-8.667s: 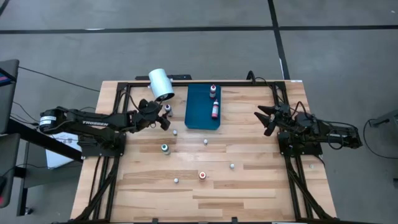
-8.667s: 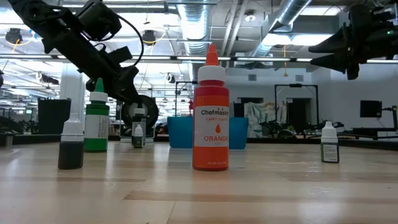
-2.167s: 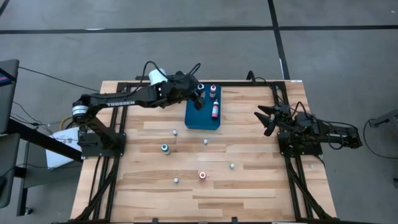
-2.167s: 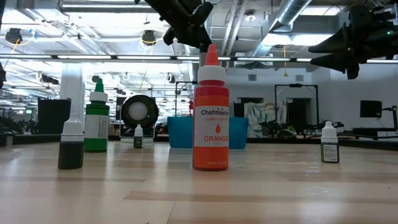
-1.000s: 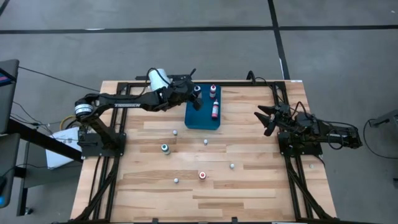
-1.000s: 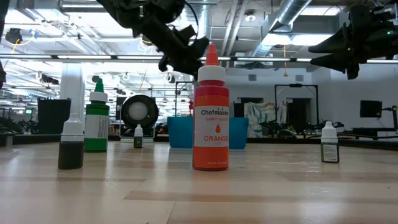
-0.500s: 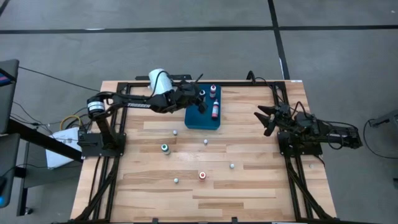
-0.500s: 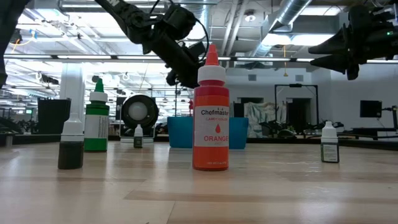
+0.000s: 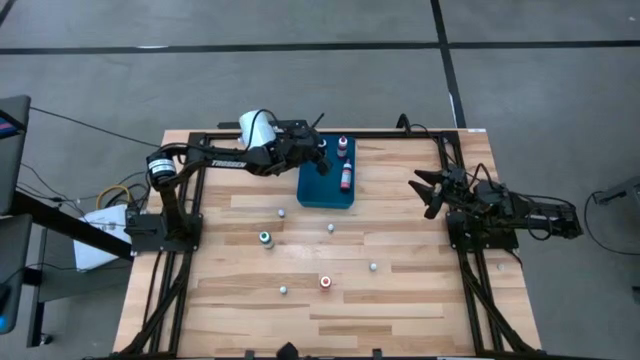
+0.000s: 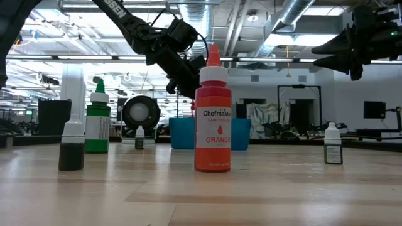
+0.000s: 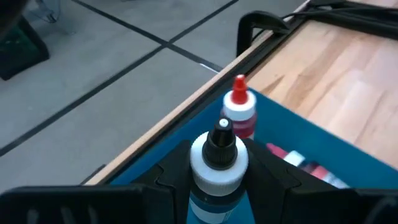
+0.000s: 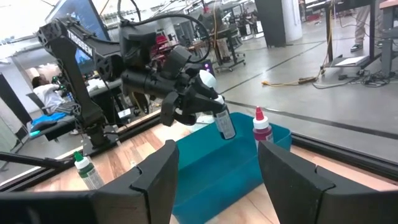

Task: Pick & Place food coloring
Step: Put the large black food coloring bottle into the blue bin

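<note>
Tilting bottle [image 12: 225, 125] — cap toward gripper [image 12: 211, 109]

"Chefmaster" in black and, lower down, "ORANGE" in red are printed on the white label of the orange bottle [image 10: 213, 116] seen in the low view; a small line between them cannot be made out. White lettering, likely "TROSSEN", is carried along the left arm [image 9: 226, 164] in the high view, behind its fingers, but is too small to be read with certainty.

2 bottles [image 9: 344, 162] in tray [image 9: 322, 192]; 6 on table [image 9: 420, 280].
</note>
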You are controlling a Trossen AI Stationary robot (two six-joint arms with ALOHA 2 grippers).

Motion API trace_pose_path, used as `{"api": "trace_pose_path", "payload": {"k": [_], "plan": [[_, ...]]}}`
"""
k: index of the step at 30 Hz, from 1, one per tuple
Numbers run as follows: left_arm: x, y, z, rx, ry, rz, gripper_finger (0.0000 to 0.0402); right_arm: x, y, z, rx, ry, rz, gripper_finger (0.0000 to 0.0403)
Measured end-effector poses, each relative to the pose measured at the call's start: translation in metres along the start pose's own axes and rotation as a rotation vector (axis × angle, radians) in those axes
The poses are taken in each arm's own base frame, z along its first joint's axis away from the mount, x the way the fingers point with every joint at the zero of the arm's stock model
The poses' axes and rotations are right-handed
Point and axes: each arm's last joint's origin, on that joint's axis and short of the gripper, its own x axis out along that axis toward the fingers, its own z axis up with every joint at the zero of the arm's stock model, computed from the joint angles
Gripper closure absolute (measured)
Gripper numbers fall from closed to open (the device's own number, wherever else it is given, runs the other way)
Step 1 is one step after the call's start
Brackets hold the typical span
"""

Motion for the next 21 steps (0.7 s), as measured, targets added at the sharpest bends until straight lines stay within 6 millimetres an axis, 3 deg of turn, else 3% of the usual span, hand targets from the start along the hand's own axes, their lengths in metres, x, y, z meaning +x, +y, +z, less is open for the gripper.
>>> {"api": "trace_pose_path", "payload": {"k": [11,21], "plan": [[0.005,0.016,0.001,-0.022,0.004,0.021,0.0294,0.000,0.000,0.000,-0.001,0.001,0.000,0.0196],[0.005,0.017,0.001,-0.020,0.009,0.024,0.0294,0.000,0.000,0.000,-0.001,0.001,0.000,0.0196]]}}
